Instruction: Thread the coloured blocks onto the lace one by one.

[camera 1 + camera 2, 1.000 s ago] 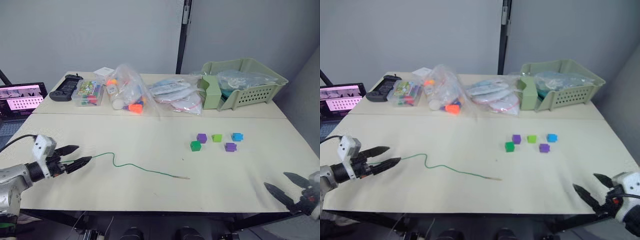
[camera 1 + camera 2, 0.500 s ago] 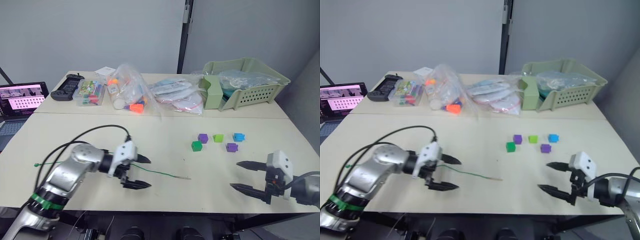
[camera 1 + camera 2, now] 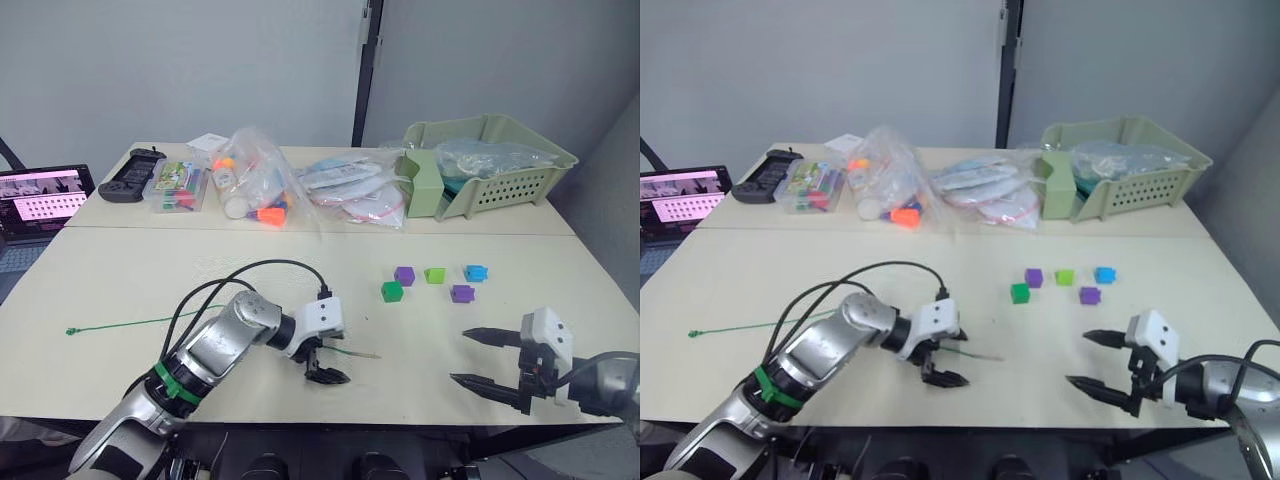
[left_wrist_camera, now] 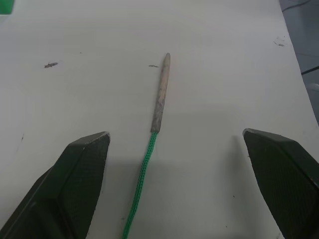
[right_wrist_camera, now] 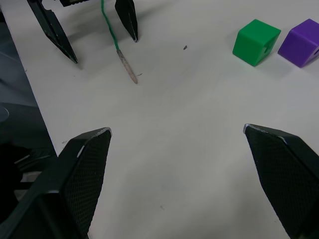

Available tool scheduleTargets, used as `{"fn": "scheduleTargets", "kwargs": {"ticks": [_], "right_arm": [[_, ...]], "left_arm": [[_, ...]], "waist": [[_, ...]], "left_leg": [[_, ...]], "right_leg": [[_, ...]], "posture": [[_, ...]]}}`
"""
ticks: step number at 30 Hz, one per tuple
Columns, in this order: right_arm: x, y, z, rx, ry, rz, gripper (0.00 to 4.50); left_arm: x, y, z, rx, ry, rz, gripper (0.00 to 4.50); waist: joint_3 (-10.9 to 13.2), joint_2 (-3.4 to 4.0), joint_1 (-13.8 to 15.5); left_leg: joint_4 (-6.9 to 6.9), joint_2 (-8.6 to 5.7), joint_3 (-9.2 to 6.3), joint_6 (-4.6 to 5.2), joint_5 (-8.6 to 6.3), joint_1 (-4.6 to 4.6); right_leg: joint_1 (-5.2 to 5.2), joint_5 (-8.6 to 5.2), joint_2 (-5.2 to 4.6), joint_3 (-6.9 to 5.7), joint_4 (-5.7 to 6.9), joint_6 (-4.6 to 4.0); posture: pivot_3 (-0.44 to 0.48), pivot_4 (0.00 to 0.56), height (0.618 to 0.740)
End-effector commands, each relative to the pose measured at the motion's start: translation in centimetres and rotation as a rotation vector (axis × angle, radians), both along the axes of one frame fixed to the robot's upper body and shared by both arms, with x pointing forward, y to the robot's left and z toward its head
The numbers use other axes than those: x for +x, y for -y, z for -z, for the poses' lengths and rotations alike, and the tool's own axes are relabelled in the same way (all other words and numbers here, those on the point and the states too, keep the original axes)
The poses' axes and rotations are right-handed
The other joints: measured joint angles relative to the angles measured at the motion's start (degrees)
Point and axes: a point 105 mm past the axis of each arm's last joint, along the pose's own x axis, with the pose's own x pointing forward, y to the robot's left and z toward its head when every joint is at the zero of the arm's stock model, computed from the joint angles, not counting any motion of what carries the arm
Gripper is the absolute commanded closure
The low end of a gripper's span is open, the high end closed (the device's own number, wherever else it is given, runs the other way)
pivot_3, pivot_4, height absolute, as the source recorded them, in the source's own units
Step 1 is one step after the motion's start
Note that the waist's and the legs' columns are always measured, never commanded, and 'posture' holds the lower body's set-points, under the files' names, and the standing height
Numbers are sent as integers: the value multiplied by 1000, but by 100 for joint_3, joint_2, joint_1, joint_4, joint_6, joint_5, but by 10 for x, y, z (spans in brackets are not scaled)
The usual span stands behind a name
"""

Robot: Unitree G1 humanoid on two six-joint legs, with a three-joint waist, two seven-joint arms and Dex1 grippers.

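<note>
Bare cream surface [image 3: 430, 345] is seen between the left tool [image 3: 327, 359] and the right tool [image 3: 488, 362], both spread wide. The thin dark-green lace with a stiff needle-like tip [image 4: 160, 94] lies between the left tool's fingers, untouched on either side. The 5 small plastic cubes [image 3: 432, 282] are clustered well apart behind this gap. Access at the far edge is blocked by clear plastic bags of parts [image 3: 262, 187] and a pale green slotted plastic basket [image 3: 520, 186].
</note>
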Motion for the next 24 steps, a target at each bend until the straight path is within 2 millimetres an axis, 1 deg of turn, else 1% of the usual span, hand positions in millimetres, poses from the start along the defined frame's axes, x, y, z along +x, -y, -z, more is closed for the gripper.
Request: {"fn": "scheduleTargets", "kwargs": {"ticks": [1,4,6,8,9,11,15,19,24], "right_arm": [[1,-3,-9,8,58,5,14],[1,-3,-9,7,63,12,0],[1,-3,-10,9,68,16,0],[2,-2,-10,9,72,20,0],[2,-2,-10,9,73,22,0],[4,0,-11,12,82,35,0],[6,0,-11,19,90,48,0],[8,1,-11,22,96,57,0],[8,1,-11,23,99,64,0]], "left_arm": [[-2,-2,25,23,-96,-17,0],[-1,-3,33,21,-98,-9,822],[-2,-3,36,-1,-110,5,1519],[-5,-2,37,-37,-124,22,2134],[-6,-1,36,-54,-132,31,2511],[-11,4,37,-105,-134,64,3175],[-16,12,38,-179,-158,84,4482],[-10,12,43,-184,-142,52,4482],[-1,11,35,-225,-125,34,4482]], "waist": [[-1,2,14],[-1,1,48],[-1,1,40],[-4,6,24],[-5,8,17],[-7,12,12],[-8,13,41],[-8,13,67],[-8,13,63]], "left_leg": [[0,0,0,0,0,5],[0,-7,-7,0,0,39],[-1,-5,-7,0,-1,65],[-2,-4,-8,1,-2,68],[-3,-4,-8,3,-3,68],[-4,-4,-10,5,-5,68],[-5,-9,-11,7,-6,66],[-4,-15,-13,7,-5,63],[-4,-14,-15,7,-5,63]], "right_leg": [[6,0,0,0,-1,1],[50,-8,-8,-8,-9,14],[80,-20,-8,-9,-18,33],[82,-27,-8,-9,-17,45],[82,-27,-8,-9,-17,45],[81,-27,-8,-9,-16,42],[82,-13,-14,-9,-17,18],[82,-13,-17,-10,-19,19],[83,-14,-16,-10,-20,21]], "posture": [[0,150,740],[0,150,740],[0,150,740],[0,150,740],[0,150,740],[0,150,740],[0,150,740],[0,150,740],[0,150,740]]}}
